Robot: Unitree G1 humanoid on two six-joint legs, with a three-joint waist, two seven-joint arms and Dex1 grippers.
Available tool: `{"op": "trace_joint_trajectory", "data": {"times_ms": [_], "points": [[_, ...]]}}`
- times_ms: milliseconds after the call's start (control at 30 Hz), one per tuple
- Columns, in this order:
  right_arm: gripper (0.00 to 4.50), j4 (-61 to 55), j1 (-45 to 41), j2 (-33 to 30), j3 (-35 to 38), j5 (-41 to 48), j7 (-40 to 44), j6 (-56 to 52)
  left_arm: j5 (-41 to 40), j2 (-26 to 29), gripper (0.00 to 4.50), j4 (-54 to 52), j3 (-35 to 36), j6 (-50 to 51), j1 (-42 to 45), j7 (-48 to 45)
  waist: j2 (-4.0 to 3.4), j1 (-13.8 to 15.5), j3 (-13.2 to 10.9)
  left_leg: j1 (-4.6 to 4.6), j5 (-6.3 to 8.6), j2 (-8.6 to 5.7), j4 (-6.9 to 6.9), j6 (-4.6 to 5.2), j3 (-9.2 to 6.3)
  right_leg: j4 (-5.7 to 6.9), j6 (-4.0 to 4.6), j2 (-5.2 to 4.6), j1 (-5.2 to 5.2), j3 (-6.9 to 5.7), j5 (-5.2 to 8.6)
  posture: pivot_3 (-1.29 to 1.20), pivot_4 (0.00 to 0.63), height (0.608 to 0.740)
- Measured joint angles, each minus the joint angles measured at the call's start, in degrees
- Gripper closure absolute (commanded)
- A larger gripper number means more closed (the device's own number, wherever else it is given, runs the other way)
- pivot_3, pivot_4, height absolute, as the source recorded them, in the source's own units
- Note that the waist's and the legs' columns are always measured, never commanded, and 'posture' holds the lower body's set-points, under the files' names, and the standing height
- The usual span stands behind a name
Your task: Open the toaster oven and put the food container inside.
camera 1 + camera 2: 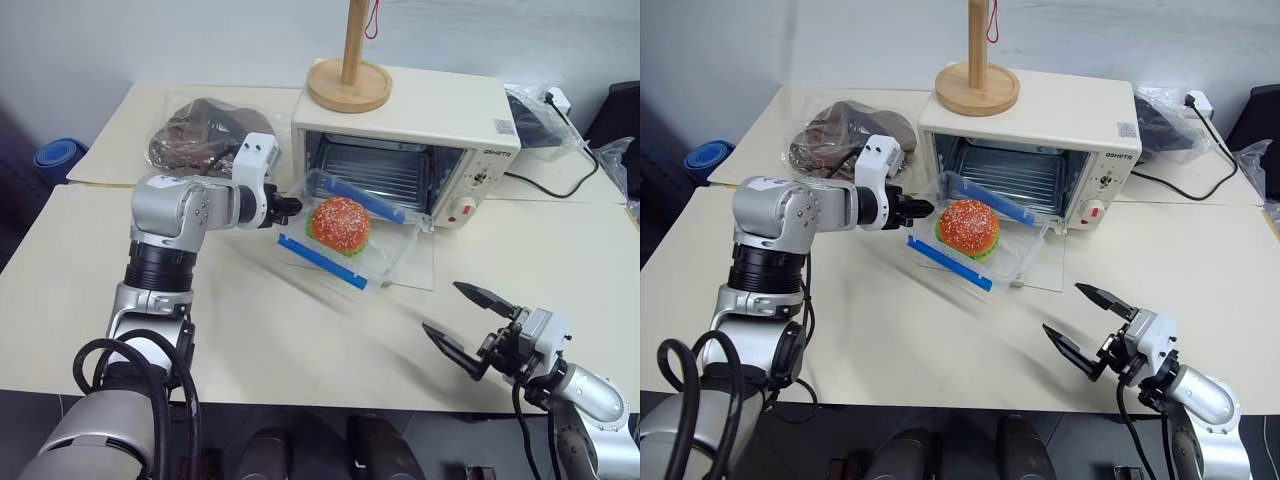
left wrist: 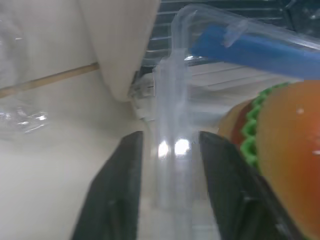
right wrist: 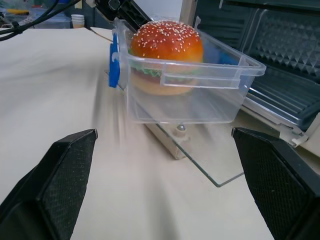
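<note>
- Left gripper (image 1: 288,208) is partly open. Its fingers (image 2: 117,190) sit on each side of the food container's (image 1: 392,248) short end wall, with a thin gap on both sides, so I think it is not pinching.
- My right gripper (image 1: 440,306) is wide open and empty, low over the table (image 1: 250,330), well apart from the box.
- The toaster oven (image 1: 470,120) is open, with its glass door (image 1: 418,272) lying flat.
- The food container sits tilted on that door, just in front of the oven's mouth.
- Its long way runs across the mouth, a bit slanted. One long side faces in.
- It looks light, stiff and a bit slippery, so I would hold the end wall or rim.
- The blue strips (image 1: 322,262) run along its long sides.
- The burger (image 1: 340,225) could slide if I tip the box.
</note>
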State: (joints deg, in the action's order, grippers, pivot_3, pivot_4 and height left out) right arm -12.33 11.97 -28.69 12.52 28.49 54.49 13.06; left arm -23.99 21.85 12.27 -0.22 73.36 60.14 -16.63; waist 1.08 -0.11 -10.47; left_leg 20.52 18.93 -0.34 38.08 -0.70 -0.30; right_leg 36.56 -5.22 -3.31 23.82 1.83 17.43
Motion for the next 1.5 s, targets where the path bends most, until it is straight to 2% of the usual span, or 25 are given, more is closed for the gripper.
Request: {"op": "trace_joint_trajectory", "data": {"times_ms": [67, 100, 200, 300, 367, 500, 567, 600, 767, 967, 1300, 1500], "points": [[0.0, 0.0, 0.3, 0.0, 0.0, 0.0, 0.0, 0.5, -0.7, -0.1, 1.08, -0.5, 1.4, -0.2, -0.1, -1.1, 0.0, -0.1, 0.0, -0.01, -0.01, 0.04, -0.02, -0.04, 0.0, 0.0, 0.0, 0.04, 0.01, 0.0, 0.0, 0.0, 0.15, 0.74], [0.0, -0.1, 0.5, -0.1, 0.0, 0.2, 0.4, 0.4, -1.6, 0.4, 1.08, -1.3, 2.2, -0.3, -0.2, -2.3, 0.0, -0.2, 0.0, -0.01, -0.01, 0.05, -0.02, -0.05, 0.01, 0.01, 0.0, 0.06, 0.02, 0.01, 0.0, 0.0, 0.15, 0.74], [0.59, -2.7, 1.4, -2.6, -0.5, 1.7, 1.8, -2.2, -4.1, 6.4, 1.05, -6.0, 3.8, -2.3, -2.8, -8.9, -0.04, -0.7, 0.0, -0.09, 0.0, 0.07, -0.06, -0.07, 0.09, 0.13, 0.0, 0.06, 0.03, 0.09, 0.0, 0.0, 0.15, 0.74], [1.63, -6.3, 2.7, -6.5, -1.2, 2.3, 2.5, -7.2, -4.2, 16.0, 1.63, -9.1, 3.6, -8.4, -8.0, -17.3, -0.04, -1.2, 0.0, -0.13, -0.03, 0.1, -0.09, -0.14, 0.04, 0.14, 0.02, 0.07, 0.01, 0.07, 0.01, 0.0, 0.15, 0.74], [2.36, -8.7, 3.3, -8.7, -2.5, 2.0, 2.7, -10.2, -3.4, 21.0, 2.23, -9.5, 3.4, -14.6, -12.3, -23.7, -0.04, -1.3, 0.0, -0.16, -0.04, 0.11, -0.08, -0.15, -0.02, -0.06, 0.06, 0.07, -0.07, 0.0, 0.03, 0.0, 0.15, 0.74], [3.81, -13.2, 0.8, -9.5, -8.7, -0.4, 1.1, -16.4, -0.7, 27.0, 3.49, -9.5, 1.9, -32.4, -21.5, -37.4, -0.04, -1.0, 0.0, -0.17, -0.02, 0.05, -0.06, -0.08, -0.01, -0.14, 0.08, -0.04, -0.12, 0.01, 0.04, 0.0, 0.15, 0.74], [4.49, -13.5, -1.5, -9.1, -11.7, -1.9, -0.2, -18.6, 0.8, 27.2, 4.15, -9.2, 0.7, -40.8, -26.2, -42.8, -0.03, -0.6, 0.0, -0.15, -0.01, 0.06, -0.05, -0.04, -0.04, -0.18, 0.08, -0.06, -0.13, -0.01, 0.04, 0.0, 0.15, 0.74], [4.5, -13.3, -3.5, -8.1, -13.2, -3.2, -1.1, -19.4, 1.1, 26.2, 4.46, -9.0, 0.2, -43.7, -28.4, -44.4, -0.02, -0.5, 0.0, -0.15, 0.01, 0.05, -0.04, 0.01, -0.03, -0.2, 0.08, -0.08, -0.13, 0.0, 0.04, 0.0, 0.15, 0.74], [4.5, -8.4, -15.9, -3.9, -19.1, -9.5, -5.6, -22.2, 1.9, 13.3, 4.46, -8.7, -3.6, -50.9, -29.6, -44.4, 0.01, 1.1, 0.0, 0.13, 0.16, -0.04, 0.26, 0.33, -0.13, -0.21, 0.02, -0.15, -0.09, -0.13, 0.01, 0.0, 0.15, 0.74], [4.5, 0.4, -28.2, -2.2, -19.0, -13.1, -9.2, -24.5, 6.1, 5.7, 4.46, -2.3, -5.0, -52.9, -23.9, -37.2, 0.01, 1.0, 0.0, 0.15, 0.14, -0.04, 0.22, 0.29, -0.01, -0.06, -0.02, -0.06, 0.02, -0.09, -0.01, 0.0, 0.15, 0.74], [4.5, 12.1, -39.2, -2.1, -18.1, -16.5, -9.8, -21.9, 7.5, -4.7, 4.46, 1.5, -4.6, -53.2, -20.6, -27.5, 0.01, -0.4, 0.0, 0.17, 0.09, 0.0, 0.24, 0.27, 0.1, 0.25, -0.04, -0.02, 0.15, 0.02, -0.03, 0.0, 0.15, 0.74], [4.5, 19.7, -43.9, -0.3, -17.7, -18.3, -11.7, -19.0, 8.8, -7.5, 4.46, 5.6, -3.7, -54.9, -18.2, -23.0, 0.01, -0.2, 0.0, 0.32, 0.06, 0.0, 0.28, 0.22, 0.12, 0.26, -0.05, -0.03, 0.27, 0.02, -0.03, 0.0, 0.15, 0.74]]}}
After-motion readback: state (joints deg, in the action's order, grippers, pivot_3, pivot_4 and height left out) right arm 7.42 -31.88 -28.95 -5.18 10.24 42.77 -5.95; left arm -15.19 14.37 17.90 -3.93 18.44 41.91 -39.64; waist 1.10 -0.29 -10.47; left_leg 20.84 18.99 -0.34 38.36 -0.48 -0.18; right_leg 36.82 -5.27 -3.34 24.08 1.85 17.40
